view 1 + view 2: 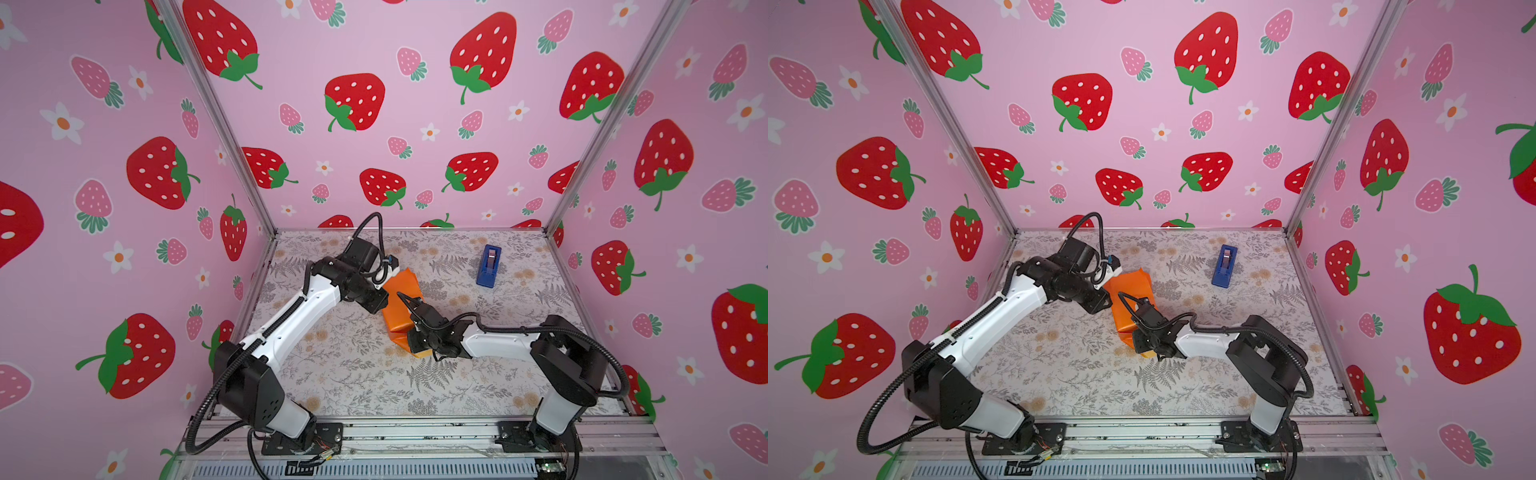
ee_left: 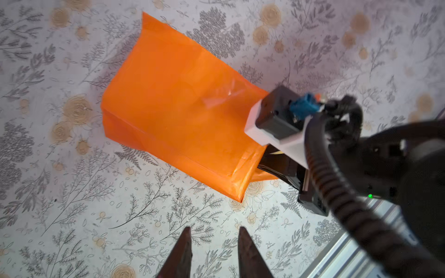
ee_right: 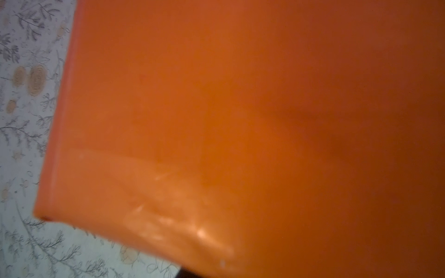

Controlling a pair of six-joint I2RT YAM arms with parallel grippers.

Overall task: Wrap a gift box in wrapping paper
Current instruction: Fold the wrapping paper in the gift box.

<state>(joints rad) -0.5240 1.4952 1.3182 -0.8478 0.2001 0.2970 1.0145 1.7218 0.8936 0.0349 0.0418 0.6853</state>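
Your left gripper (image 2: 214, 228) hangs with its jaws apart and empty. The wrapping paper (image 2: 173, 101) lies on the desk (image 2: 72, 216) just ahead of it, folded boxlike and hiding the gift box. Your right gripper (image 1: 417, 337) meets the paper's other end; its grip can't be told.

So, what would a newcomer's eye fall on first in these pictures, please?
The glossy orange wrapping paper, folded into a parcel mid-table, catches the eye first, with the left arm and right arm meeting at it. Then the strawberry walls all around, and a blue tape dispenser standing apart at the far right.
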